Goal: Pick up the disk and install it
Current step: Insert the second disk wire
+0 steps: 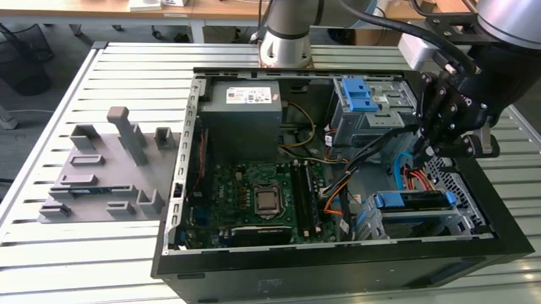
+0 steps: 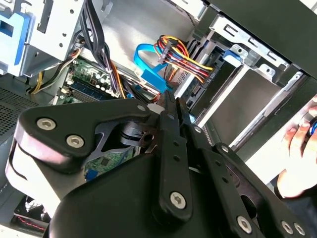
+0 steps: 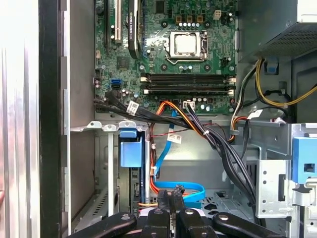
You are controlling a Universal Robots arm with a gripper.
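The gripper (image 1: 431, 151), fingers pressed together on nothing, is hovering at the exterior view's right, above the disk (image 1: 414, 201) sitting in its lower-right bay. It's probably rigid, fairly heavy; grip its blue bracket edges.

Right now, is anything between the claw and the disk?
Yes. The silver hard drive with the blue plastic bracket sits in the lower bay. The black claw is above it, apart from it. A flat blue ribbon cable and red-orange wires loop through the gap.
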